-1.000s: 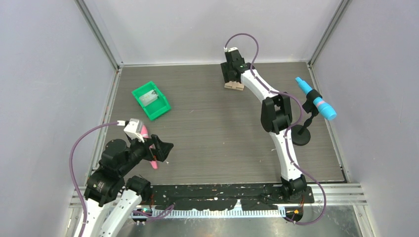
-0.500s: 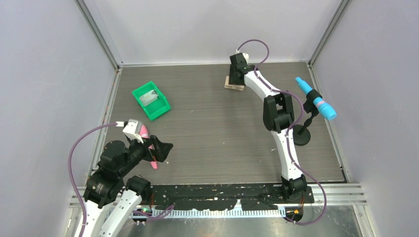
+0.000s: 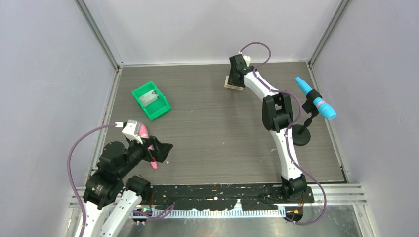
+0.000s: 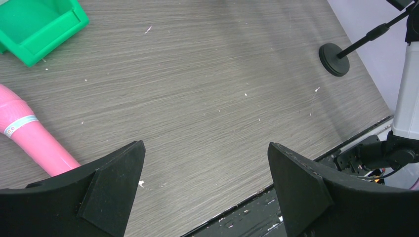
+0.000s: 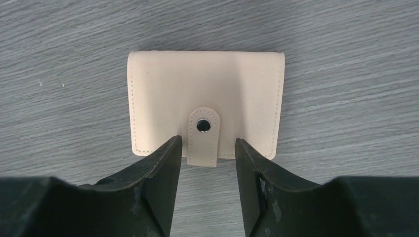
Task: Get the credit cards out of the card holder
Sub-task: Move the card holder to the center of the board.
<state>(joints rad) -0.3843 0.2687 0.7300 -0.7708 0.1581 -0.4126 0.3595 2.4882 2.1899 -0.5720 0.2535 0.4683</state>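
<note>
Right gripper (image 5: 208,142) stands with jaws partly apart, straddling the strap tab (image 5: 203,129) without pinching it. The snapped-shut card holder (image 5: 163,89) lies flat beneath and just ahead of its fingertips. Left gripper (image 4: 205,150), well apart, gapes wide over the table (image 4: 197,74).

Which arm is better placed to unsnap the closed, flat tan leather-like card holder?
Right. The right gripper straddles the strap tab of the tan card holder, jaws slightly apart. The left gripper hangs wide open near its base, beside a pink toy microphone, far from the holder.
</note>
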